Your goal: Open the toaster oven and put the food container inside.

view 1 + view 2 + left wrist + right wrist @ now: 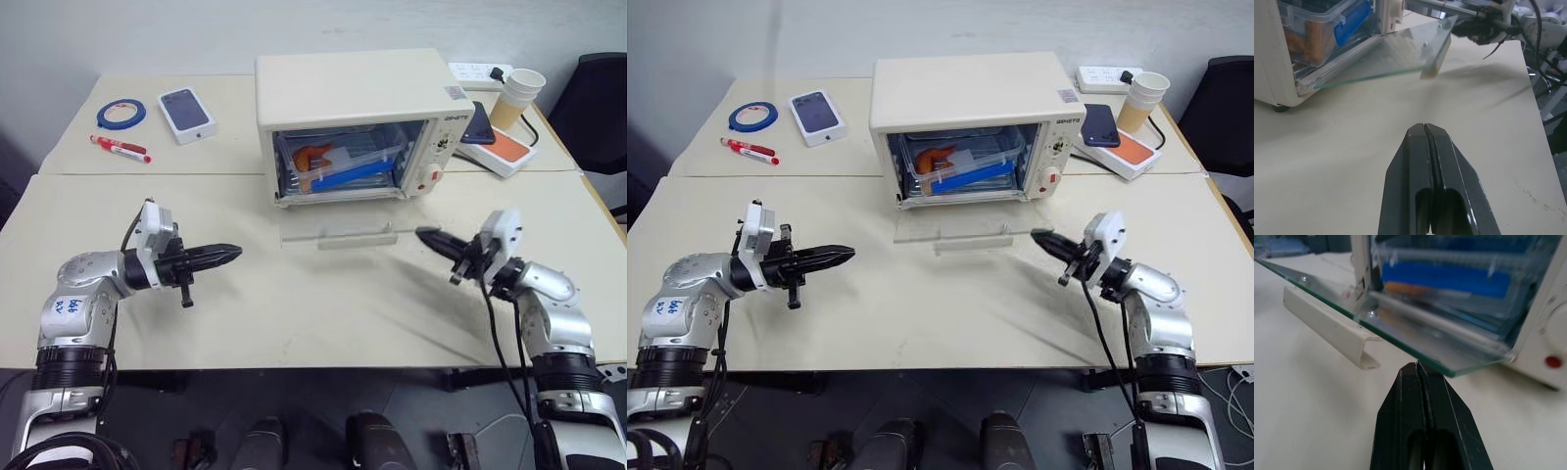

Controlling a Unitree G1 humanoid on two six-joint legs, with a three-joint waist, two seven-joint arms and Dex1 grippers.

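Observation:
The cream toaster oven (353,93) stands mid-table with its glass door (338,225) folded down flat, the bar handle (1330,328) at the door's front edge. Inside on the rack sits the food container (338,162), clear with a blue clip and orange-brown food, tilted. My left gripper (233,255) is shut and empty, hovering left of the door and pointing toward it. On the other side my right gripper (421,235) is also shut and empty, its tip just below the door's right front corner (1449,369).
On the back table lie a blue tape ring (121,114), a red marker (120,148) and a white phone box (186,115). Right of the oven are a paper cup (516,96), a power strip (480,71), a dark phone (478,125) and an orange-topped box (505,149).

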